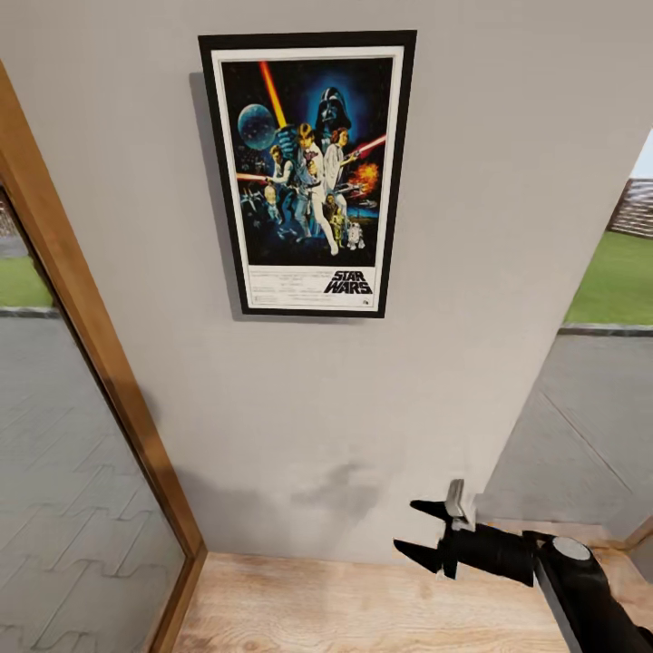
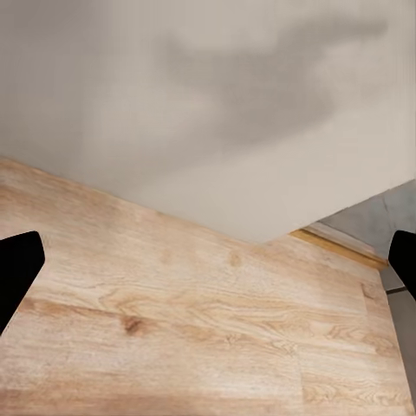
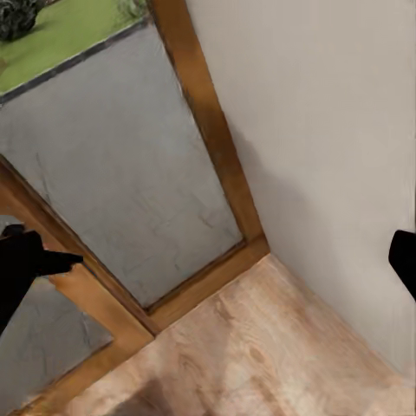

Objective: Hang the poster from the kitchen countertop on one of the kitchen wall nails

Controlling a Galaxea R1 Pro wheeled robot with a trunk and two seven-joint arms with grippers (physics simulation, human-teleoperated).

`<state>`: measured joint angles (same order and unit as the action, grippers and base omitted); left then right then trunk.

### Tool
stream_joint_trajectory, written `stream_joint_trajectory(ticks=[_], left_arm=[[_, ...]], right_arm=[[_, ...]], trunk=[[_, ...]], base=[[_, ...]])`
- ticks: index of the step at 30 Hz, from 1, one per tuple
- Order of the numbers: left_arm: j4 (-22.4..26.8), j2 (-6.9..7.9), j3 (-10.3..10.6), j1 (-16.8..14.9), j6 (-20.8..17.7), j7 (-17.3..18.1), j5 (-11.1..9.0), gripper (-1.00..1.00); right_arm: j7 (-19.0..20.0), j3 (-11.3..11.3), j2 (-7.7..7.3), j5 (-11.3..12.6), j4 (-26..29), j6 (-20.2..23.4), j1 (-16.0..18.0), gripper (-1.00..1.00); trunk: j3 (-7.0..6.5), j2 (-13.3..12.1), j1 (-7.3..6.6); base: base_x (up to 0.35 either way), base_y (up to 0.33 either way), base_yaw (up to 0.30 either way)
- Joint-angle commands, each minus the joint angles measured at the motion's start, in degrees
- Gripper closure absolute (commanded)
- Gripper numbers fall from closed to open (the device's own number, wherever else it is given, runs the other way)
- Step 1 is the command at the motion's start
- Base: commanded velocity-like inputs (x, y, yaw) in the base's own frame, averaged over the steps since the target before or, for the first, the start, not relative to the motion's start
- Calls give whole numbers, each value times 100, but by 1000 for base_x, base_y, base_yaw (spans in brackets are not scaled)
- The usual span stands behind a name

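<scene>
The Star Wars poster (image 1: pixel 307 172) hangs upright and flat against the light-grey wall (image 1: pixel 490 209), high in the head view, with no gripper touching it. Any nail is hidden behind it. My right gripper (image 1: pixel 408 526) is in mid-air, well above the floor, well below and to the right of the poster, open and empty, pointing left. In the right wrist view the right gripper (image 3: pixel 212 264) has its jaws spread wide with nothing between them. The left gripper (image 2: pixel 208 269) is also open and empty, facing the base of the wall. The kitchen countertop is out of view.
A wooden door or window frame (image 1: pixel 100 363) with glass borders the wall on the left, and the same frame (image 3: pixel 204 130) appears in the right wrist view. Another glass pane (image 1: pixel 589 426) lies right of the wall. Light wood floor (image 1: pixel 345 608) runs below.
</scene>
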<state>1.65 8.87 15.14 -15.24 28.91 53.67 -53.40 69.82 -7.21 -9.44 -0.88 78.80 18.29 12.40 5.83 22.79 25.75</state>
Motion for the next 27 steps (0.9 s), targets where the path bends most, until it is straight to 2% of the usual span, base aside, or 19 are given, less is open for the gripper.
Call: stream_joint_trajectory(ticks=[1,2,3,4,7,8,10,11,15,16,18,24,27], left_arm=[[-6,1,50,-5,24,-39,-48,-100],[-6,1,52,-5,25,-74,-48,-100],[-6,-2,56,-5,26,-162,-45,-100],[-3,-8,63,-5,27,-341,-41,-100],[-5,-8,66,-5,29,-418,-40,-100],[-6,-8,67,-5,32,-486,-36,-100],[-7,-8,67,-5,36,-678,-33,-100],[-7,-8,71,-5,39,-941,-29,-100],[-3,-8,76,-5,46,-1472,-22,-100],[-1,-8,78,-5,48,-1712,-18,-100],[0,-6,79,-5,50,-1906,-18,-100],[1,0,84,-5,53,-2205,-14,-100],[1,-5,88,-5,53,-2242,-14,-100]], right_arm=[[22,-29,2,-3,-414,-140,-160,-100],[20,-47,3,-2,-622,-237,-188,-100],[18,-104,0,-1,-1055,-469,-228,-100],[21,-286,-3,-4,-1985,-1074,-270,-100],[-11,-390,-16,-9,-2811,-1446,-287,-100],[-144,-427,-31,-13,-3378,-1602,-293,-100],[-394,-446,-40,-18,-3820,-1763,-296,-100],[-651,-450,-40,-21,-4098,-1894,-297,-100],[-1126,-446,-40,-30,-4527,-2053,-299,-100],[-1356,-435,-40,-32,-4702,-2092,-299,-100],[-1588,-427,-40,-36,-4838,-2118,-299,-100],[-2416,-415,-26,-45,-5266,-2155,-299,-100],[-2666,-411,-16,-48,-5453,-2161,-299,-100]], trunk=[[11,13,4],[11,13,4],[11,13,4],[11,13,4],[11,13,4],[11,13,4],[11,13,4],[11,13,4],[11,13,4],[11,13,4],[6,13,4],[-31,13,4],[-56,13,4]], base=[[0,0,0],[0,0,0],[0,0,0],[0,0,0],[0,0,0],[0,0,0],[0,0,0],[0,0,0],[0,0,0],[0,0,0],[0,0,9],[0,0,47],[0,0,68]])
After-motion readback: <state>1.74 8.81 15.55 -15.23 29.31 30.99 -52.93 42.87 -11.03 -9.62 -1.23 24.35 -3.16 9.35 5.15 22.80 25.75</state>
